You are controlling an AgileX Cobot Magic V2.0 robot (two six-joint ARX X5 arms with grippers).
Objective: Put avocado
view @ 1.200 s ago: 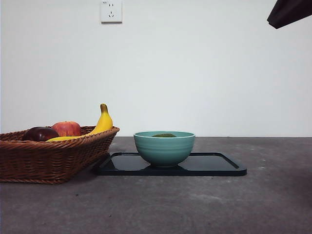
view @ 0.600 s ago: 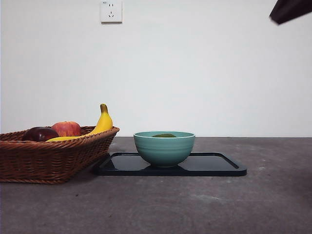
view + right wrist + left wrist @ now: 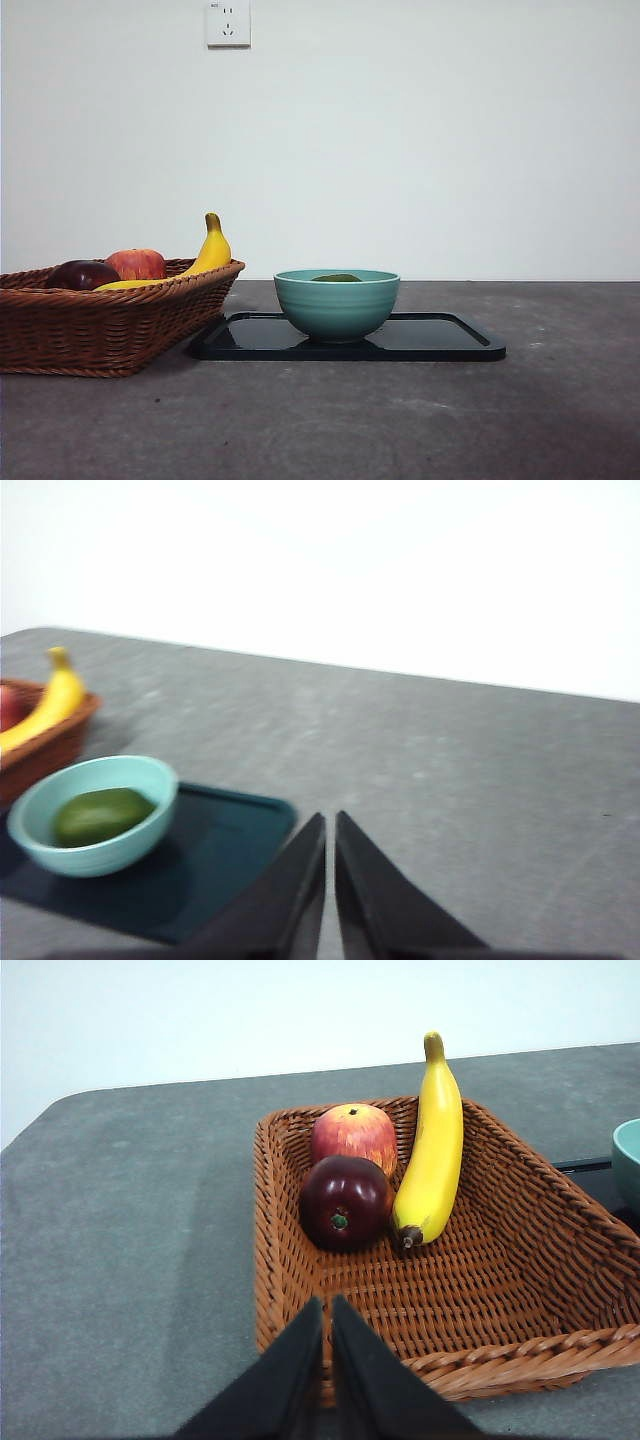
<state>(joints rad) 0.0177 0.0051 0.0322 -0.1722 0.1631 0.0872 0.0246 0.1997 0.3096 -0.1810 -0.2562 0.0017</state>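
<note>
Right tool (image 3: pixel 330 880) hung clenched, empty, above bare bench (image 3: pixel 480 780). Ahead and off toward basket side: avocado (image 3: pixel 97 815) lay inside teal bowl (image 3: pixel 110 855) on dark tray (image 3: pixel 235 845), well apart from tool. Long axis roughly level, crosswise to tool's line. Right tool judged nearer. Left tool (image 3: pixel 328 1360) clenched, empty, just short of basket (image 3: pixel 520 1260). Avocado looked already placed.
</note>
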